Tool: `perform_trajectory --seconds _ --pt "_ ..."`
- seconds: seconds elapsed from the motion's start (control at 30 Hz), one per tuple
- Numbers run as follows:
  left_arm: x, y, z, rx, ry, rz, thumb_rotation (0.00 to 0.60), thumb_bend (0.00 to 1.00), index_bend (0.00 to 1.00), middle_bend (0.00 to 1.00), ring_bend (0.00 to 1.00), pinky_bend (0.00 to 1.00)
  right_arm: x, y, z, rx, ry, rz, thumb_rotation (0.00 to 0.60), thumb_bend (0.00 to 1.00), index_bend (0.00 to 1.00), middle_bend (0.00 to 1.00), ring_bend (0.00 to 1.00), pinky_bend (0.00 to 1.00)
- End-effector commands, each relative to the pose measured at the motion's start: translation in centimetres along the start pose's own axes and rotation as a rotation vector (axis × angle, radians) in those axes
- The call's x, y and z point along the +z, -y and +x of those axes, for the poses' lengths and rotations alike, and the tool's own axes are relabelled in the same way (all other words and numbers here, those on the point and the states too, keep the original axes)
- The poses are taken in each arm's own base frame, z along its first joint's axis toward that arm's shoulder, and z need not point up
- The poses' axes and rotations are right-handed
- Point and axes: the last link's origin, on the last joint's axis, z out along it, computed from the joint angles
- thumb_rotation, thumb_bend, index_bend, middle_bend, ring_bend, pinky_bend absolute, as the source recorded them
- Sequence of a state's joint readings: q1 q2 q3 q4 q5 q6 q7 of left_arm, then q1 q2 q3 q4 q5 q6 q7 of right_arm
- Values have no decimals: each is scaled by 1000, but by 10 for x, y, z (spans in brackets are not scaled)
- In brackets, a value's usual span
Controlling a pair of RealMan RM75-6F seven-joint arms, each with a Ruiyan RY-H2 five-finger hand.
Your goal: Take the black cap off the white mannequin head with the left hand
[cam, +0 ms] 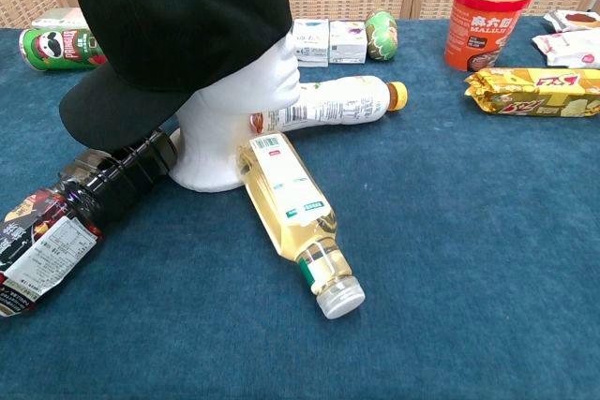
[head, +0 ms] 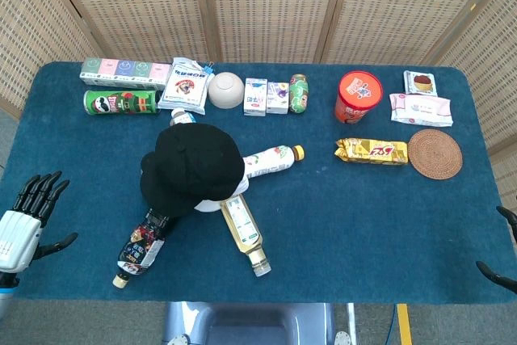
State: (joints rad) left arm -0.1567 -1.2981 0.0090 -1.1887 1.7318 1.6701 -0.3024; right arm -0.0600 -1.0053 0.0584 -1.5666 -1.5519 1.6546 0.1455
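Observation:
The black cap (head: 192,167) sits on the white mannequin head (head: 216,205), which stands on the blue table left of centre. In the chest view the black cap (cam: 173,30) covers the top of the white mannequin head (cam: 239,100), brim pointing down to the left. My left hand (head: 28,216) hovers at the table's left edge, well left of the cap, fingers spread and holding nothing. Only fingertips of my right hand (head: 502,252) show at the right edge; the chest view shows neither hand.
Three bottles lie around the head's base: a dark one (head: 144,246), a yellow one (head: 245,234) and a white one (head: 271,161). Along the back are a Pringles can (head: 121,103) on its side, boxes, a bowl (head: 227,90) and an orange tub (head: 357,96). A wafer pack (head: 371,151) and coaster (head: 435,153) lie right.

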Motion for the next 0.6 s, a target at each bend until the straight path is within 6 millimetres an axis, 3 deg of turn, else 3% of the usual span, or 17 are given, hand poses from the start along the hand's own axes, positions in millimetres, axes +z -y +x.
perform_trajectory --seconds 0.03,0.3,0.43,0.6 --pt "0 0 0 0 2 -3 600 4 0 0 0 0 0 0 0 -1 1 -1 600 0 145 0 0 0" --pt "13 6 3 7 4 -70 600 6 0 0 0 0 3 -1 -4 -7 15 -4 600 0 145 0 0 0" --pt "35 9 2 8 -34 -145 600 6 0 0 0 0 4 1 -5 -5 21 4 600 0 145 0 0 0" --pt "75 8 -19 -63 -46 -179 600 5 0 0 0 0 2 2 -3 4 17 1 600 0 145 0 0 0"
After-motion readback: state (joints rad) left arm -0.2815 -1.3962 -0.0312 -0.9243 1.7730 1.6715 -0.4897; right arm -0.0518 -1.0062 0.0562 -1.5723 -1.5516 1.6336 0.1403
